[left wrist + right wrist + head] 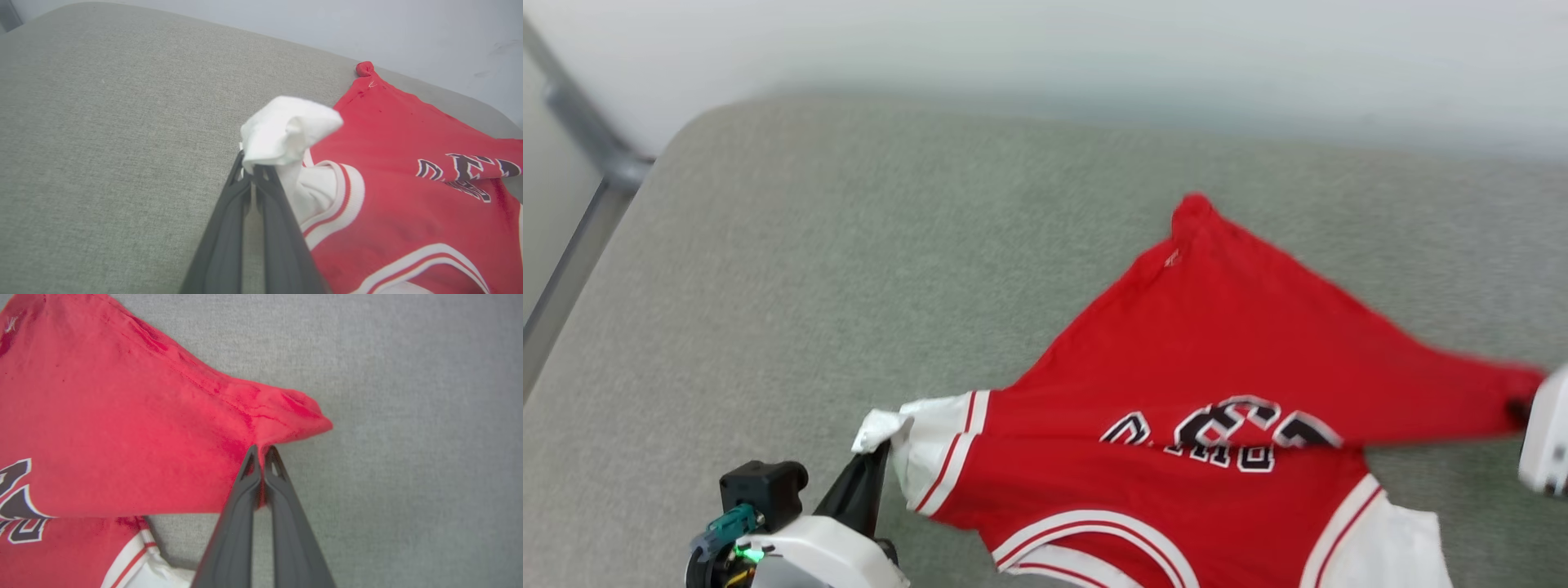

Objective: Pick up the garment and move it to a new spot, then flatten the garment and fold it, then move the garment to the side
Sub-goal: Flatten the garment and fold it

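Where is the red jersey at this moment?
In the head view, the red jersey spreads over the right half of the grey cushion, held between the left gripper at its white sleeve and the right gripper at a red corner.

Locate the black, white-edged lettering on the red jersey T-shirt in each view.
Head view: black white-edged lettering low, right of centre.
Left wrist view: lettering at far right, mid-height.
Right wrist view: lettering at lower left edge.
Shared landmark: small white mark by the pointed corner of the red jersey T-shirt.
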